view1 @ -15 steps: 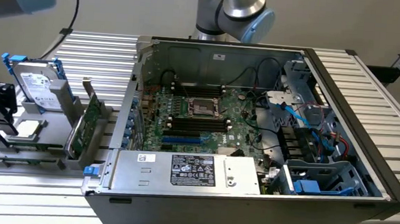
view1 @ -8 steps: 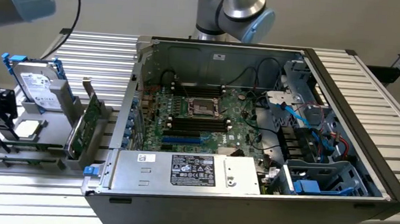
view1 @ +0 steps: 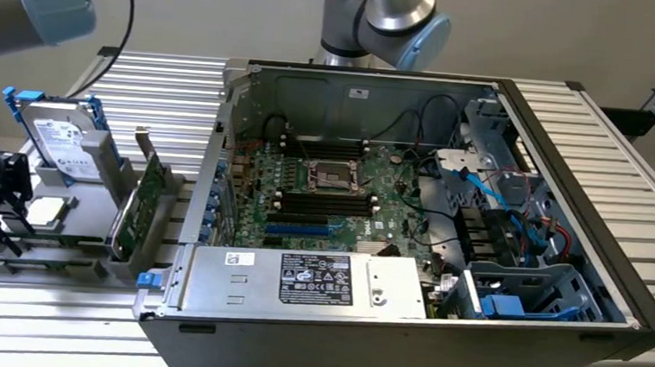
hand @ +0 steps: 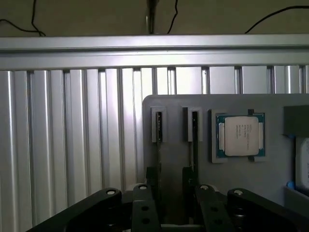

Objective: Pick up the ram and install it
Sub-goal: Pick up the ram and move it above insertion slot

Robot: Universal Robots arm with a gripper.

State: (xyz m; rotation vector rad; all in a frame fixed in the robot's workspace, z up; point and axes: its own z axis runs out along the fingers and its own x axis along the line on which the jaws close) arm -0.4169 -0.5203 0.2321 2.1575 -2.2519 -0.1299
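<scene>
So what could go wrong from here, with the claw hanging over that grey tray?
The open gripper hangs over two narrow slots set close together in the tray. The ram stands edge-on there, so a finger might strike it or a slot wall rather than straddle it. The processor lies right beside the slots, so a sideways slip could knock it.

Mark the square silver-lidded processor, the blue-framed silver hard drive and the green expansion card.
processor (hand: 240,135): wrist view, lid centre
hard drive (view1: 61,136): exterior view, metal face
expansion card (view1: 131,210): exterior view, board face
</scene>
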